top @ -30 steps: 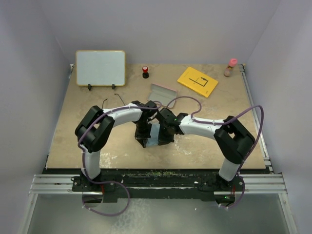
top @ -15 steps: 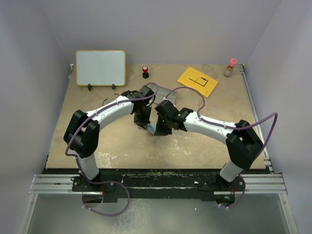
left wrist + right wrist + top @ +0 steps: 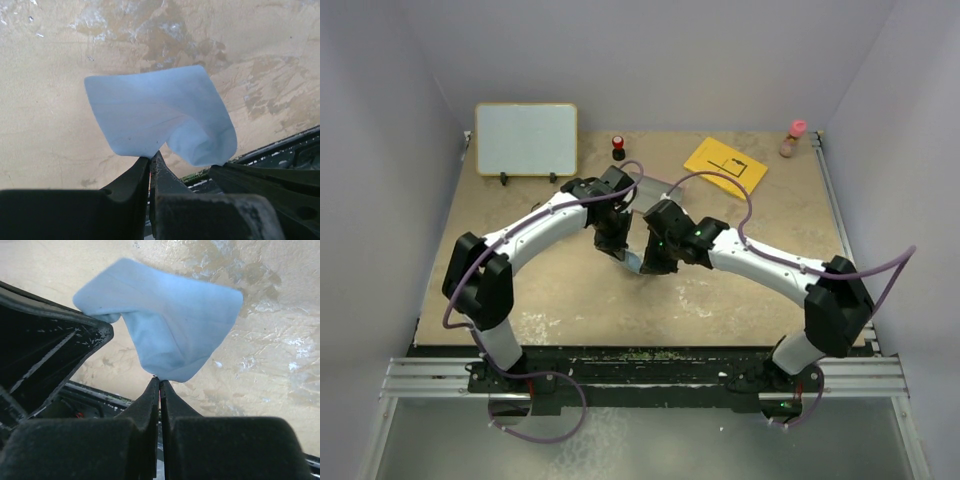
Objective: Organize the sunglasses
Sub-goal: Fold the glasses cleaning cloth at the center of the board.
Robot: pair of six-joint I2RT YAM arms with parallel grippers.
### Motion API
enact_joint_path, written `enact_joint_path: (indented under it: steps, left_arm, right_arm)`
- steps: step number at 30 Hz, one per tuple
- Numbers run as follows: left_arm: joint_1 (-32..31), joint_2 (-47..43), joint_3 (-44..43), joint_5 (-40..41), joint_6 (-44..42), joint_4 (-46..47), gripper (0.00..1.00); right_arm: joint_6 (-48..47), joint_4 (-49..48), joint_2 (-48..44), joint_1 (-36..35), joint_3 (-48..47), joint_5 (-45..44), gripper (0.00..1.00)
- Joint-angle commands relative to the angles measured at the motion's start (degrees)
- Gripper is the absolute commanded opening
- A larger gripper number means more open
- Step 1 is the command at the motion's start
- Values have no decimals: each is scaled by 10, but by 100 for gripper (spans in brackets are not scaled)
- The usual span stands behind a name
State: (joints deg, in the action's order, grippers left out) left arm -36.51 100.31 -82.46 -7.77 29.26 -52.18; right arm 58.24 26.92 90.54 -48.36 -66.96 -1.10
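Note:
Both grippers hold the light blue cloth [image 3: 636,263] between them, lifted above the middle of the table. My left gripper [image 3: 620,250] is shut on one corner of the cloth [image 3: 150,115], with its tips [image 3: 150,158] pinched tight. My right gripper [image 3: 646,266] is shut on another corner of the cloth [image 3: 165,320], its tips [image 3: 159,379] also closed. The cloth sags and folds between the two. A sliver of the pink case [image 3: 647,186] shows behind the wrists. The sunglasses are hidden, likely under the left arm.
A whiteboard [image 3: 525,138] stands at the back left. A small red and black object [image 3: 618,147], a yellow card [image 3: 725,167] and a pink-capped bottle [image 3: 792,138] lie along the back. The left gripper's body [image 3: 50,350] shows in the right wrist view.
Both arms have stretched away from their bases toward the back of the table, carrying the cloth with them. Both grippers stay shut on it.

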Motion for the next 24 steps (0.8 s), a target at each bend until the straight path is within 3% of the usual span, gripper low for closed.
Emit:
enact_joint_path:
  steps: [1, 13, 24]
  left_arm:
    - [-3, -51, -18, -34, -10, -22, 4]
    - [-5, -148, 42, -72, 34, -18, 4]
    - [-4, -129, 58, -87, 41, -5, 4]
  right_arm:
    - [24, 35, -51, -2, -31, -27, 0]
    - [83, 104, -124, -6, 10, -11, 0]
    - [99, 93, -98, -6, 16, -13, 0]
